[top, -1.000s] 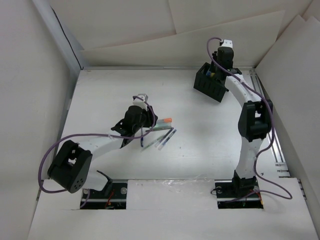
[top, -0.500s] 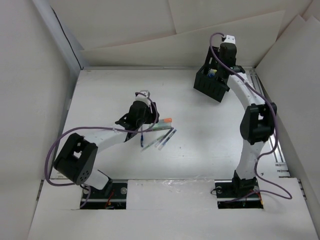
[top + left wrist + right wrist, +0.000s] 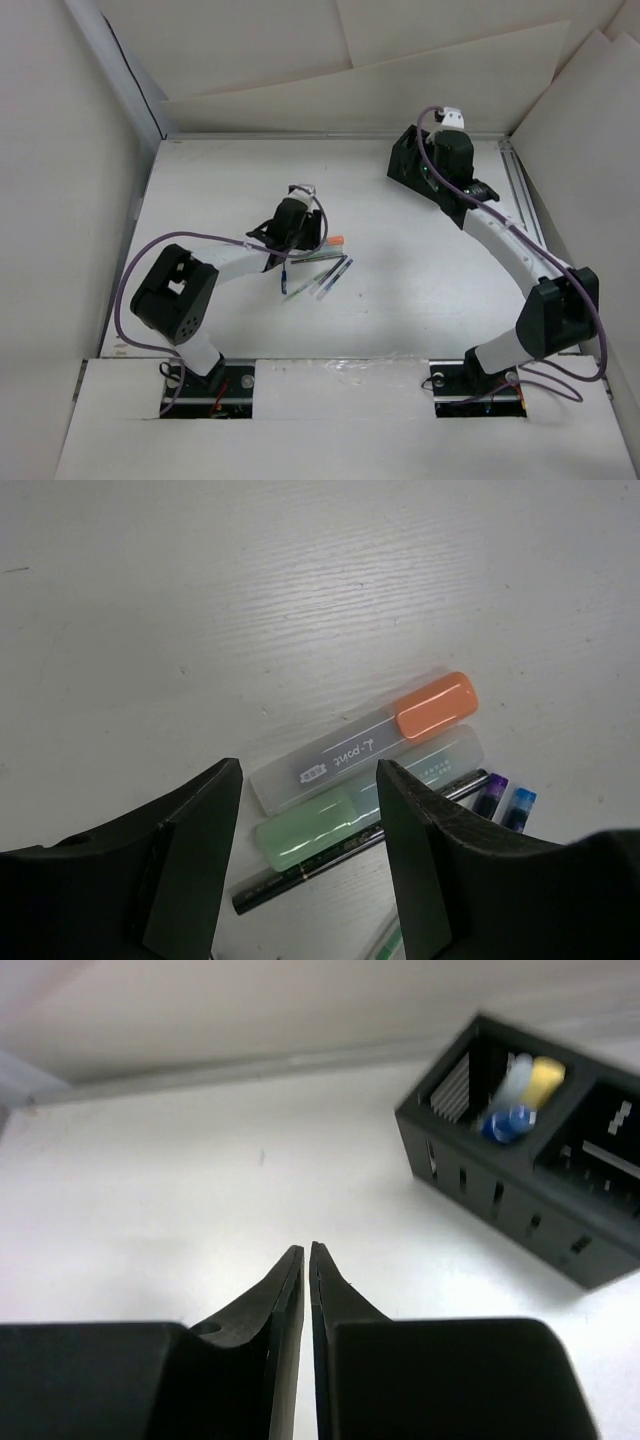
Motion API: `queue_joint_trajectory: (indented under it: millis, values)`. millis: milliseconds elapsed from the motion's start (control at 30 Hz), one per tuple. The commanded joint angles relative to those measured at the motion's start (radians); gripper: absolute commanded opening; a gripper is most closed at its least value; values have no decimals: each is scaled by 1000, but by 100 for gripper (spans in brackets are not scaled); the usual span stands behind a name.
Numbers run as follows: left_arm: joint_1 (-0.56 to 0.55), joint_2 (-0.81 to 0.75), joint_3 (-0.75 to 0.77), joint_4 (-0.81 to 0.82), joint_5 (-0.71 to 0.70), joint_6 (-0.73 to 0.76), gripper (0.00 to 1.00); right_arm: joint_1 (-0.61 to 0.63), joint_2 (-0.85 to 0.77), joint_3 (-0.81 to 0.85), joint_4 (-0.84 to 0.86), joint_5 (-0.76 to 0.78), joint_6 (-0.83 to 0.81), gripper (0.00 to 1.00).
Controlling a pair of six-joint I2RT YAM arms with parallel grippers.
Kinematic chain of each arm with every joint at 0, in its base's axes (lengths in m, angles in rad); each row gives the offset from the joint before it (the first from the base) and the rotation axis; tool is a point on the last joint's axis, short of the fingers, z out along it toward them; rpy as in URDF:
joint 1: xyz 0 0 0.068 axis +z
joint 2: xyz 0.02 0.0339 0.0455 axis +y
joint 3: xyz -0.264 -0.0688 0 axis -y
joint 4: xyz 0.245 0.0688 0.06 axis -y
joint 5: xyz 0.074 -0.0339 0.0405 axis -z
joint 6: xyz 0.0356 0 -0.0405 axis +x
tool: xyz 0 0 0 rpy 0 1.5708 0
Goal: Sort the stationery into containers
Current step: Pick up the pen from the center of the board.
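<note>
Loose pens (image 3: 318, 272) mid-table; box (image 3: 515, 1200) far right.
The left gripper (image 3: 310, 772) gapes empty over an orange-capped marker (image 3: 365, 742) touching a green marker (image 3: 350, 810). The right gripper (image 3: 305, 1252) is pinched almost closed, holding nothing. One box compartment holds a yellow marker (image 3: 545, 1078) and a blue marker (image 3: 506, 1123).

White table (image 3: 220, 180), faint grain, a few small scuffs close up. Back is closed off by big white boards (image 3: 300, 60), overlapping and set at angles. Plain white wall (image 3: 50, 200) on the L, another white panel (image 3: 590, 150) on the R. Grey metal post (image 3: 120, 70) slants up at the back-L corner. Metal rail (image 3: 555, 300) runs along the table's R edge. Near side: white front board (image 3: 340, 420) w/ two cut-outs.
</note>
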Motion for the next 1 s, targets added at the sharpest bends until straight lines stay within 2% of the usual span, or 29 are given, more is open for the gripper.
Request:
queue_joint_trajectory:
  millis: [0,167,400,800,967]
  values:
    - [-53,-28,30,7,25,78,53,-3,-18,-62,29,-8,19,13]
    - [-99,33,78,-29,-42,107,55,6,-40,-95,29,-34,19,14]
    - [-99,92,129,-40,-90,118,55,6,-60,-113,29,-54,19,14]
    - [-99,148,155,-74,-108,136,55,15,-60,-131,39,-64,19,15]
    - [-99,168,164,-92,-121,146,50,24,-60,-131,39,-64,19,18]
